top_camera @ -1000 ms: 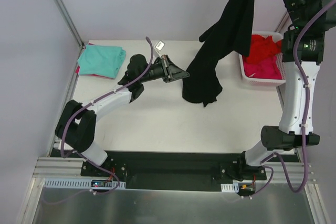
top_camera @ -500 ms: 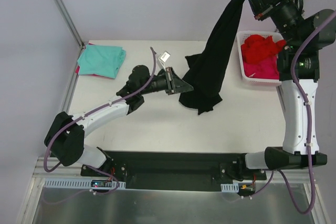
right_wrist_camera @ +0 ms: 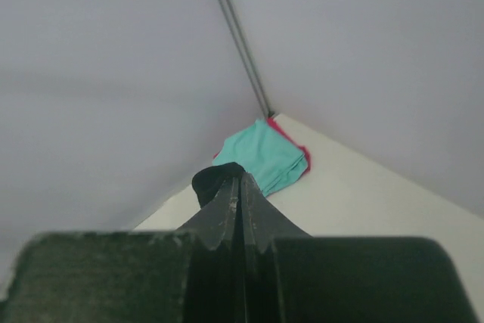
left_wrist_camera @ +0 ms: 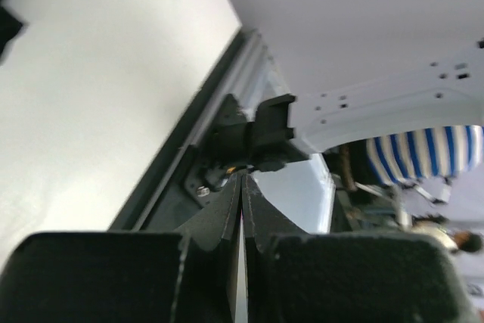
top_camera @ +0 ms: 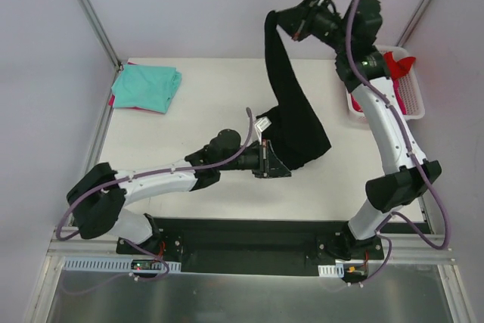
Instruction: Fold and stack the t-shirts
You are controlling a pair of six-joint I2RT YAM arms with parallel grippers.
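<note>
Surroundings first: a white slotted basket point(top_camera: 409, 94) stands at the right edge of the table point(top_camera: 189, 122), and a red t-shirt point(top_camera: 398, 62) is heaped inside it. The right arm point(top_camera: 389, 130) crosses in front of the basket in the top view and hides a part of its left wall. At the far left corner of the table, near a metal frame post point(top_camera: 89, 11), lies a folded teal t-shirt point(top_camera: 147, 85). A red-pink cloth point(right_wrist_camera: 291, 141) shows only as a thin edge under it. The left arm point(top_camera: 159, 179) stretches low over the near part of the table, pointing to the right.

The right claw point(top_camera: 290, 26) is raised high above the far side of the table. Its fingers are pressed together on a small bunch of the black t-shirt point(top_camera: 291, 107). The shirt hangs from it as a long band, and the lower end is piled on the table near the middle. The left claw point(top_camera: 281, 168) sits just at the near edge of this pile. In its wrist view the fingers meet tip to tip, and no cloth is visible between them. If the tips touch the shirt, I cannot tell.

By count there are two arms, two claws, one basket, one black shirt, one teal shirt and one red-pink edge below it. How many shirts the basket holds I cannot tell.
</note>
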